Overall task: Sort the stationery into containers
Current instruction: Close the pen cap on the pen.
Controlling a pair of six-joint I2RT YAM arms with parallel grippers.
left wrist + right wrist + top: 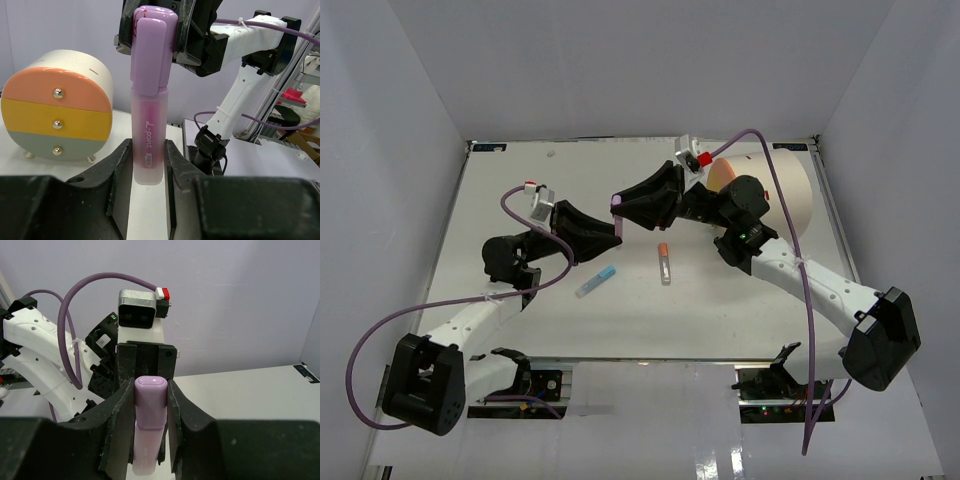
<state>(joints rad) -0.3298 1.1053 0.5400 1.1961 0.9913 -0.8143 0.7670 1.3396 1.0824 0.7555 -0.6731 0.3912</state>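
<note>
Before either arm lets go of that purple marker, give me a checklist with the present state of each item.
1. Left claw shut on the purple marker at its barrel: ok.
2. Right claw shut on its cap: ok.
3. Cap pulled off the barrel: not ok, it is seated.
4. Drum ready to receive: not ok, all three drawers look shut.
5. Blue pen and orange pen sorted: not ok, both lie on the table.
6. Grip firm enough to hold one-handed: cannot tell.

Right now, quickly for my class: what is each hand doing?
The left hand is closed on the purple highlighter, gripping its body.
The right hand is closed on the same highlighter, at its cap end.
</note>
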